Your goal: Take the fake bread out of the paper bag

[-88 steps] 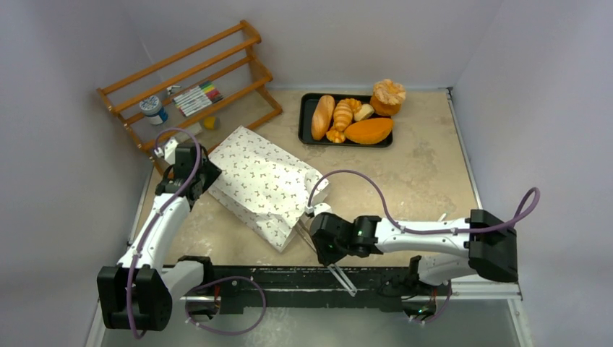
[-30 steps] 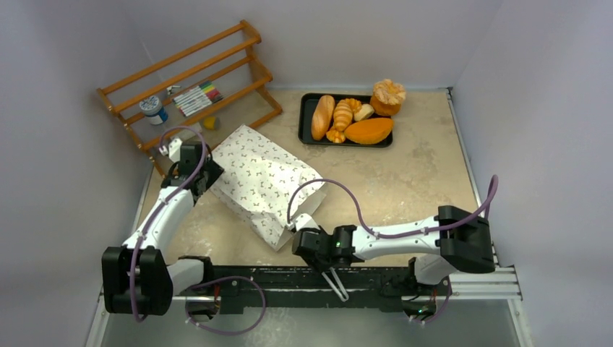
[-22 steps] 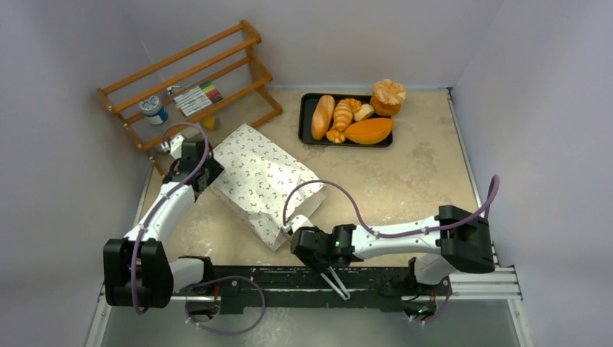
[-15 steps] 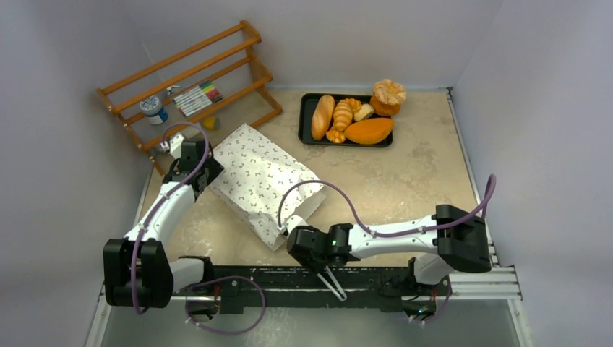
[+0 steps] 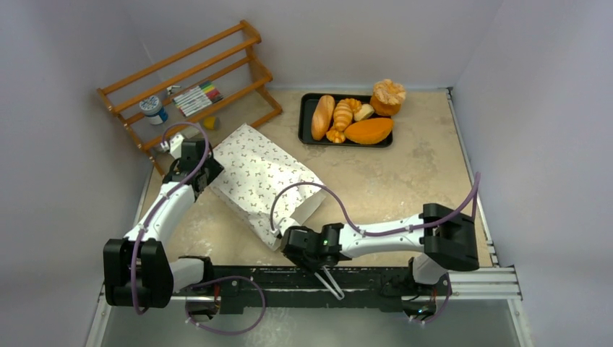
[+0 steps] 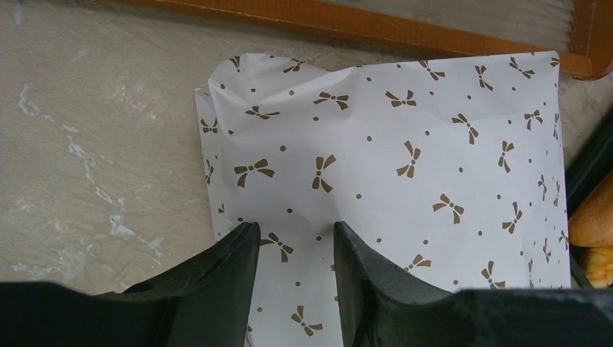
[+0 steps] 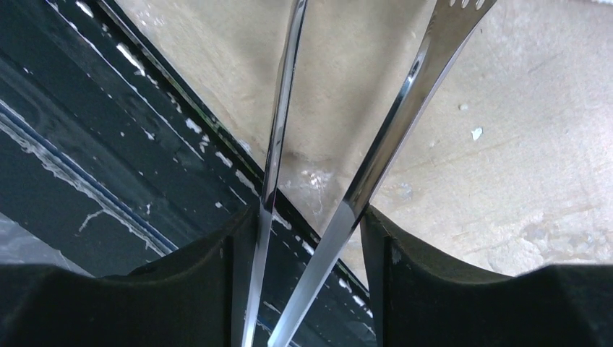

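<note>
Lying flat and slantwise on the left half of the desk, the paper bag is kept with its closed end toward the far-left corner and its white mouth turned toward the near edge. That closed end is pressed by the left end effector, its jaws narrow; whether paper is pinched cannot be told. Over the last seconds the right arm has been swung leftward along the near edge, so the right end effector is now brought just beside the bag's near corner. Metal tongs are clamped in it, their handle end still out over the dark rail, their tips toward the bag. A reach into the bag is judged not yet begun. Fake bread is seen on the black tray at the far edge; a wooden rack fills the far-left corner. The surface is mottled beige, scuffed white, enclosed by plain pale walls.
</note>
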